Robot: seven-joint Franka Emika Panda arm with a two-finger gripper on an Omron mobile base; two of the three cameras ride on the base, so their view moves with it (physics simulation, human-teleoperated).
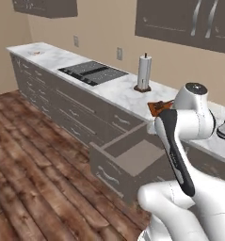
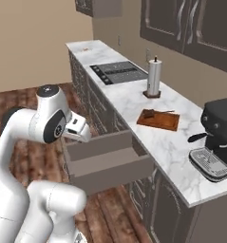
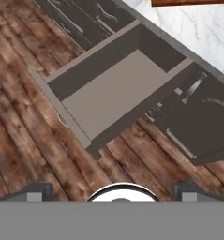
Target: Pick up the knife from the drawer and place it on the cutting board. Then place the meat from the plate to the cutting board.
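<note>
On the cutting board point(image 2: 158, 119), seemingly, the knife point(image 2: 155, 112).

The arm point(image 1: 189, 141) is glossy white all over, built from thick rounded sections that swell at each joint like smooth shells. Beside the open drawer point(image 1: 128, 160), its upper joint ends in a round dark grey cap point(image 1: 195, 87) ringed by a lighter rim. A long dark strip point(image 1: 176, 153) with rounded ends runs down the side of the section below it, with faint pale lettering too small to read. Seen from the other side of the drawer, a dark grey disc point(image 2: 57, 127) sits in the white wrist housing, and a similar dark cap point(image 2: 47, 90) tops it. The surfaces look smooth.
</note>
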